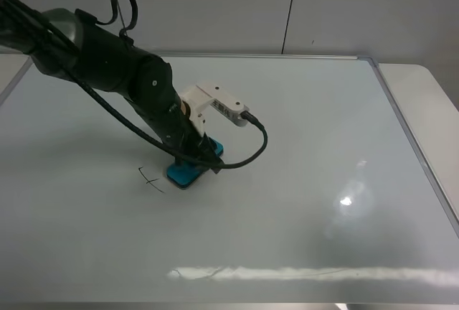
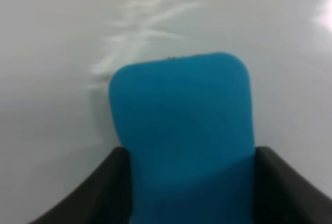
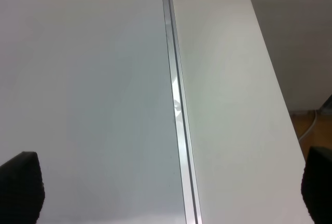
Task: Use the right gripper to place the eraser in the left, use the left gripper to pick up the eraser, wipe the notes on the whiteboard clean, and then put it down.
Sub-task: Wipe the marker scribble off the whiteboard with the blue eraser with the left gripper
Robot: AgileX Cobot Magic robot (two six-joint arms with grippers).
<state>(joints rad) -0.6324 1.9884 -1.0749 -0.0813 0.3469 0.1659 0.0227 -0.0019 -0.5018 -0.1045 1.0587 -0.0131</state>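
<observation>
**On the board (image 1: 308,145), eraser (image 1: 183,174) set just beside the notes (image 1: 150,177)**

Left of the board's middle, the left gripper (image 1: 195,158) is clamped on the eraser, one jaw against each long side, as the left wrist view shows; the eraser sits down on the white surface with the arm leaning over it. The notes lie just beside it, toward the left edge in the high view: a thin black curve with a small cross-stroke, not yet wiped.

The step in hand looks like the wiping. To do it well, I judge the eraser should be kept flat so the whole base bears on the board; the pressure should be even and the grip firm, so the block does not twist; the sweep should go sideways over the marks and a little past them; overlapping passes would catch the fine lines. Whether the base lies fully flat now I cannot tell.

The eraser (image 2: 181,130) is a teal-blue block with rounded corners and a smooth plain top; it is blurred at close range.

The right gripper (image 3: 168,187) stands wide and empty over the board's frame (image 3: 179,130), well apart from the work.
</observation>
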